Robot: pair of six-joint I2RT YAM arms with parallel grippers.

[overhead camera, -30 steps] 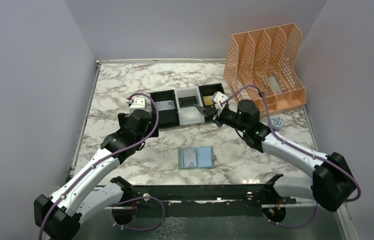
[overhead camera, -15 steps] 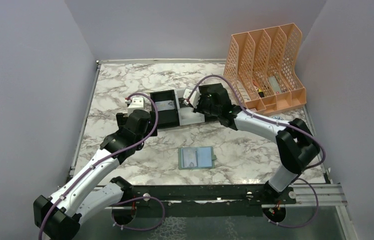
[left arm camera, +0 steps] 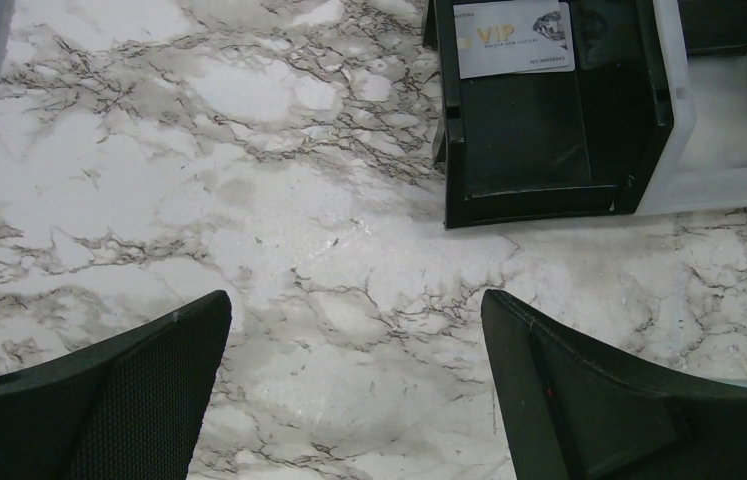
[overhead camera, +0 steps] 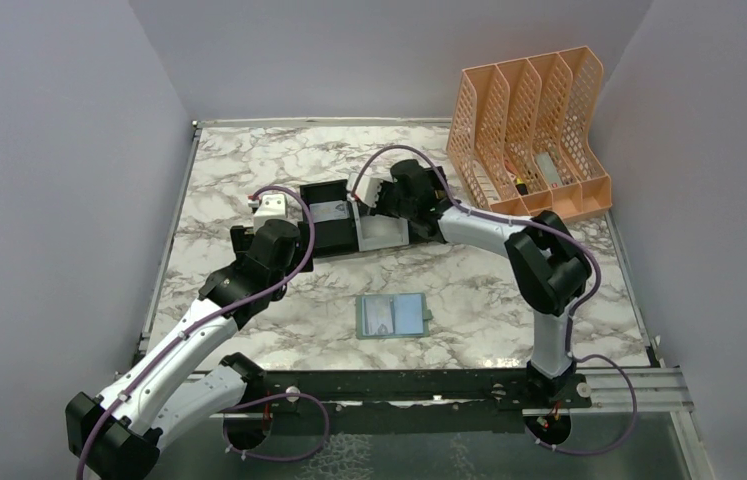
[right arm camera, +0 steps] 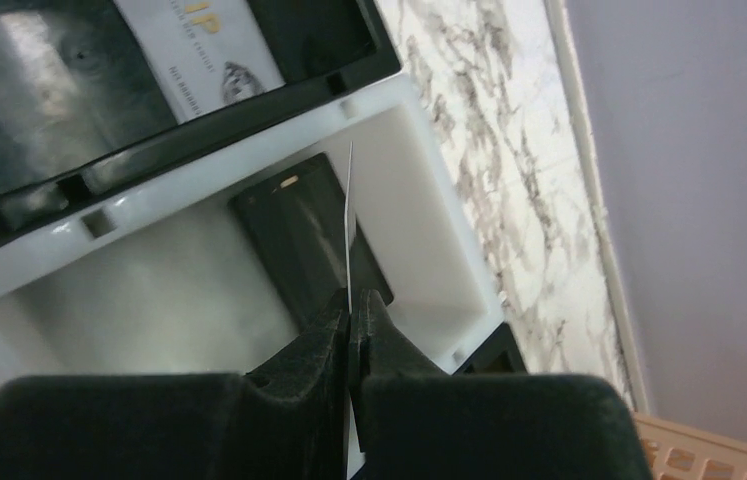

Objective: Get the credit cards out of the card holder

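The sage-green card holder [overhead camera: 394, 316] lies open on the marble table, its pale blue-grey inside up, away from both grippers. My right gripper [overhead camera: 369, 199] is shut on a thin credit card [right arm camera: 349, 210], seen edge-on, above the tray's white middle compartment [right arm camera: 419, 180]. A dark card [right arm camera: 309, 235] lies flat in that compartment. A white VIP card [left arm camera: 512, 38] lies in the tray's left black compartment [left arm camera: 539, 130]; it also shows in the right wrist view [right arm camera: 211, 50]. My left gripper [left arm camera: 354, 330] is open and empty over bare marble, just in front of the tray's left corner.
The black-and-white three-compartment tray [overhead camera: 381, 236] stands at mid table. An orange file organizer [overhead camera: 529, 130] stands at the back right. Walls close in on the left, back and right.
My right arm has lowered the card toward the tray's white middle compartment. The left arm and the card holder have not moved.
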